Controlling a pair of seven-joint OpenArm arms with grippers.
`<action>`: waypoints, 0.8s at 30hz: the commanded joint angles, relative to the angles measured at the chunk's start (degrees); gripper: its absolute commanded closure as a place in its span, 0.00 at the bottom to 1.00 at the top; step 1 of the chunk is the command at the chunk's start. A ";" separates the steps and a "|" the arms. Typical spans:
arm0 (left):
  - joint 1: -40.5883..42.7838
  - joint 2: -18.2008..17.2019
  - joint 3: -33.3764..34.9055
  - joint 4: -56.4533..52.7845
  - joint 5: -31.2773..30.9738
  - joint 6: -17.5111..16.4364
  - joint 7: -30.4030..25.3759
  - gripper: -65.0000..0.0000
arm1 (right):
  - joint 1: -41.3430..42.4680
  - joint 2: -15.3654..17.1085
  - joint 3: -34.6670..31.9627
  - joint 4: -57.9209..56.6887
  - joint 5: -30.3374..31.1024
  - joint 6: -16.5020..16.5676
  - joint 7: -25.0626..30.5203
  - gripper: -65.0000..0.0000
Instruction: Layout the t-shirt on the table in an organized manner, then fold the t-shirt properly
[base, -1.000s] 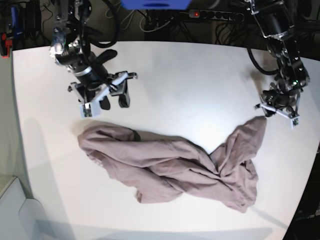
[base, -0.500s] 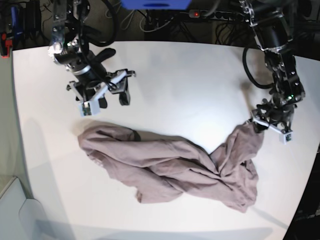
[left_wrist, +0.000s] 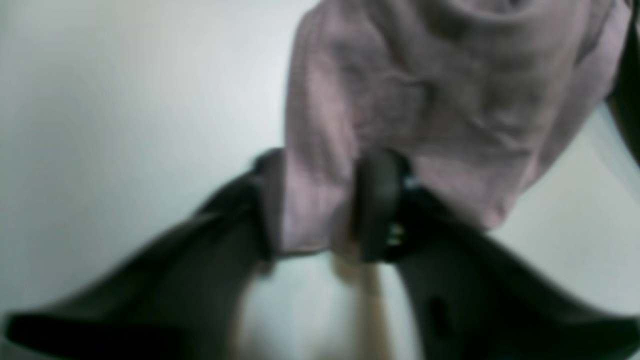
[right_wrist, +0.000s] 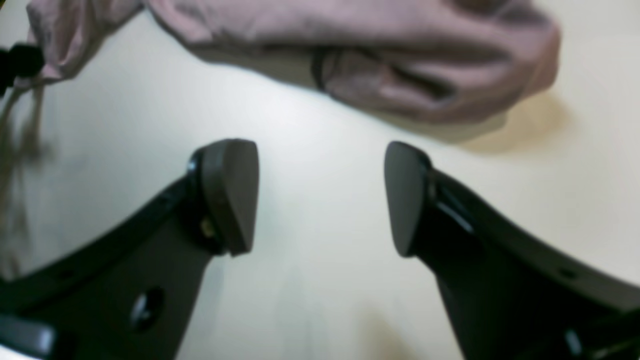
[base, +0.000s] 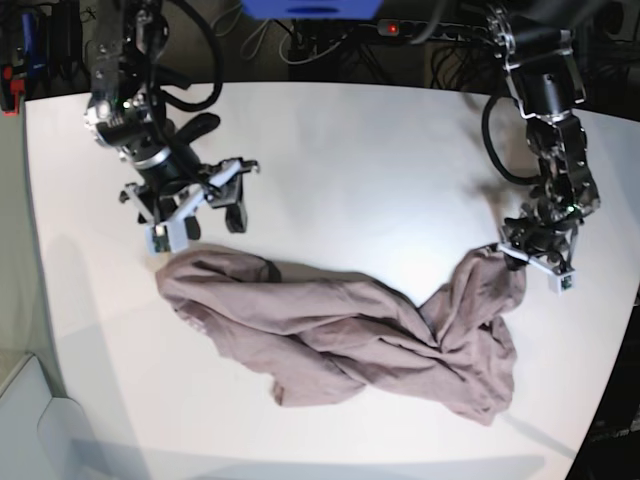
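The t-shirt lies crumpled and twisted on the white bench, in the half of the top nearer the base camera. Its body runs as a wrinkled band from a bunched end at base-view left to a wider heap at base-view right, and one corner of that heap rises toward the left gripper.

Changes since the earlier frames:
- One second ago the left gripper hung clear of the t-shirt, just beyond the raised corner. It has since come down onto that corner.
- The left gripper's jaws are starting to draw together. In the left wrist view a fold of the t-shirt lies between the two dark fingers, which are not yet clamped on the cloth.
- The right gripper has moved closer to the bunched end of the t-shirt and now hovers just beyond it, without touching.
- The t-shirt body has not shifted apart from the raised corner.

No readable writing or label shows on the t-shirt in any view.

Arm pose: the left arm reaches down from the far edge of the bench, wrist bent toward the t-shirt corner. The right arm is angled down and toward the t-shirt; its jaws stand wide apart over bare bench, with the t-shirt lying ahead of the fingers.
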 joint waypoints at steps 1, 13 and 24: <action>0.35 0.10 0.29 -0.13 0.20 -0.11 3.89 0.85 | 1.21 0.90 0.80 0.23 0.26 -0.16 1.15 0.38; 7.56 0.01 -0.06 21.14 0.20 -0.11 9.16 1.00 | 14.49 7.31 1.67 -16.65 0.35 -0.07 1.24 0.38; 8.70 0.01 -14.74 38.46 0.20 -7.32 23.85 1.00 | 18.79 5.12 1.67 -25.88 0.35 -0.07 1.68 0.38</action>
